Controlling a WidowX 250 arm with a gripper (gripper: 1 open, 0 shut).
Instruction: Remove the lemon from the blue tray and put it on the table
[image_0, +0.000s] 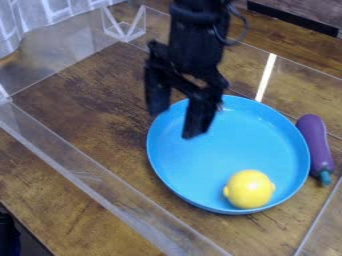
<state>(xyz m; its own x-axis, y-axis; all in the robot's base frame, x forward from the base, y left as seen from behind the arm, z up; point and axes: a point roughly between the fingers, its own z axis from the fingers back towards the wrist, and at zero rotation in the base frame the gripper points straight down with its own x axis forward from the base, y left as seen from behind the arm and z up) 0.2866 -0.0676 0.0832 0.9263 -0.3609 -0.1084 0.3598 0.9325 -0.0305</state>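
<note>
Above the blue tray's far-left rim, the fingers stood spread as wide as they seemed to go, with nothing between them. Both dark prongs pointed straight down, one over the wood just outside the rim, the other over the blue floor just inside it. Whether their tips touched the tray or hung a little clear of it, I could not tell from where I stood. The gripper sat under a black arm that rose out of sight at the top of the scene.

The lemon lay inside the tray, near its front rim, on the side nearest the eggplant, and well apart from the fingers. The eggplant itself rested on the surface just beside the tray's right rim, close to it but outside.

To my eye this was the approach step, with the grasp not yet begun. Next, the fingers would need to travel across the tray toward its front rim, settle with one prong on each side of the lemon, and close gently, since a round glossy fruit may roll or slip.
</note>
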